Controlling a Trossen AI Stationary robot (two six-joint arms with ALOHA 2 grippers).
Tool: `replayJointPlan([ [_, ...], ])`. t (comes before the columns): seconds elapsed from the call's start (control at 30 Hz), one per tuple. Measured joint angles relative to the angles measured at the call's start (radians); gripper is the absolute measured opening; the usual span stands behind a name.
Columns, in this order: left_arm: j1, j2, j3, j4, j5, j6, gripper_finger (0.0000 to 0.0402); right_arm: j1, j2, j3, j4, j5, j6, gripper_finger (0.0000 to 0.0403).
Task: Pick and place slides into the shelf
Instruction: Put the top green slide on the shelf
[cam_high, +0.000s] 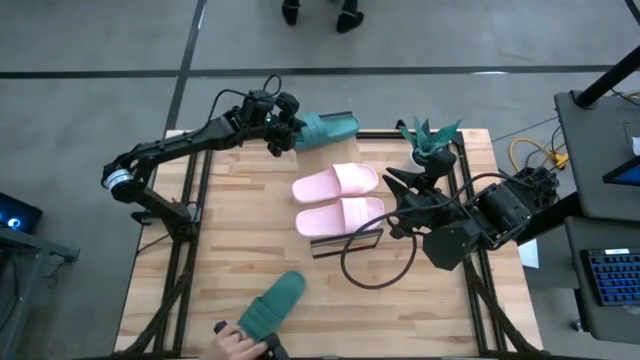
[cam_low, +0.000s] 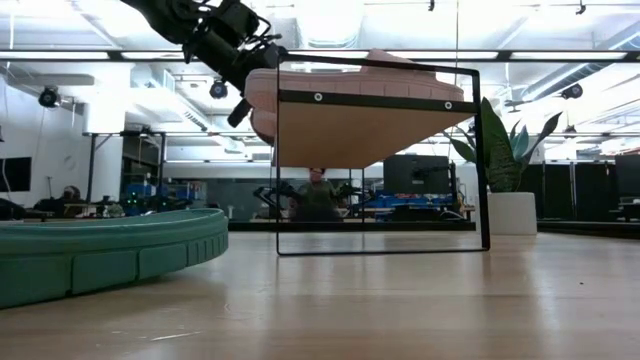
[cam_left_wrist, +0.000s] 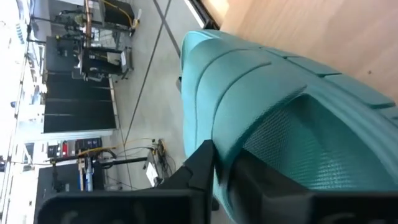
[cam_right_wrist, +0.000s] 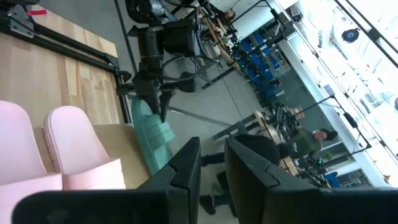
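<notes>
My left gripper is over the table's far edge, shut on a dark teal slide that stretches to the right along that edge. In the right wrist view this slide lies below the left gripper. Two pale pink slides lie side by side on the shelf's plank top. The second teal slide lies sole-down at the table's near edge, with a person's hand at its near end. My right gripper waits right of the pink slides, narrowly open and touching nothing. My left gripper holds the teal slide by its left end. In the left wrist view one finger lies on the outer ribbed side and the other against the textured inner face. The slide rests on the far end of the shelf's plank top.
A potted plant stands at the far right corner. A black cable loop lies right of the shelf's black wire frame. Bare table top spreads to the near left. People show in the room beyond.
</notes>
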Motion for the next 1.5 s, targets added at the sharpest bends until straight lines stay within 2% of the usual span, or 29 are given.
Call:
replayJointPlan([
  [0.2,0.000,0.000,0.000,-0.002,-0.003,-0.009,0.0109,0.000,0.000,0.000,0.000,0.000,0.000,0.0063],
  [0.47,-0.001,0.000,0.001,-0.002,-0.024,-0.183,0.0246,0.000,0.000,0.000,0.000,0.000,-0.003,0.0063],
  [0.67,-0.002,0.000,0.002,-0.002,-0.034,-0.252,0.0312,0.000,0.000,-0.001,0.000,0.000,-0.003,0.0063],
  [0.8,-0.014,0.000,0.003,-0.013,-0.070,-0.300,0.0328,0.000,0.000,-0.001,0.000,0.000,-0.003,0.0063],
  [1.13,-0.034,-0.010,0.005,-0.130,-0.314,-0.342,0.0329,0.000,0.000,-0.002,0.000,0.000,-0.011,0.0063],
  [1.37,-0.078,-0.048,0.007,-0.134,-0.365,-0.344,0.0329,0.000,0.000,-0.003,0.000,0.002,-0.011,0.0063],
  [1.5,-0.116,-0.084,0.010,-0.133,-0.415,-0.406,0.0329,0.000,0.000,-0.003,0.000,0.003,-0.011,0.0063],
])
